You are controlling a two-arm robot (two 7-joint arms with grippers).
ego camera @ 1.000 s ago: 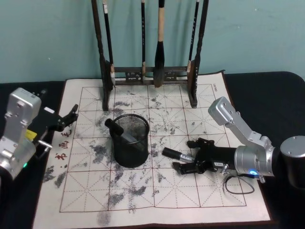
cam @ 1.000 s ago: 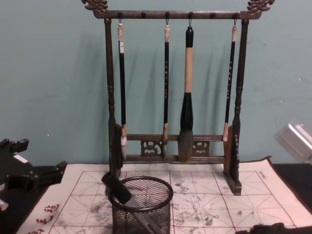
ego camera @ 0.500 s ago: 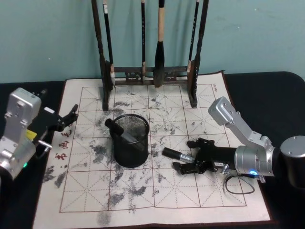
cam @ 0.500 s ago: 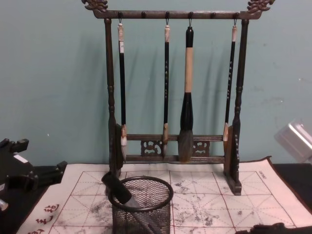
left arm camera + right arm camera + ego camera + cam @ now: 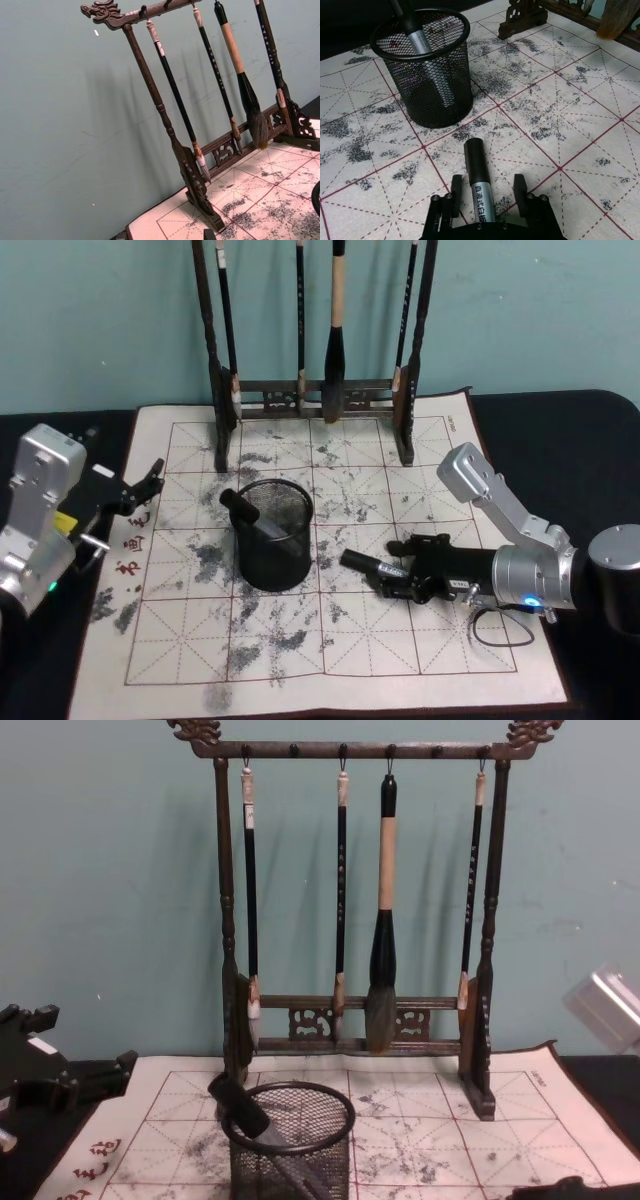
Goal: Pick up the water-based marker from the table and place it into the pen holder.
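The water-based marker point(image 5: 368, 565) lies on the gridded mat of the table point(image 5: 330, 640), just right of the pen holder point(image 5: 275, 545), with its black cap pointing at the holder. My right gripper point(image 5: 392, 568) is low over the mat and open. In the right wrist view its fingers point(image 5: 456, 192) stand on either side of the marker's silver barrel point(image 5: 481, 192), with a small gap on each side. The black mesh pen holder point(image 5: 427, 85) has another marker point(image 5: 415, 30) leaning inside it. My left gripper point(image 5: 140, 488) is parked open at the mat's left edge.
A tall dark wooden brush rack point(image 5: 310, 390) with several hanging brushes stands at the back of the mat, behind the holder point(image 5: 290, 1160). A thin black cable point(image 5: 495, 630) loops on the mat under my right wrist. The mat's front edge lies bare.
My right gripper's fingers have drawn in closer around the marker's barrel. The marker, the pen holder and the left arm have not moved.
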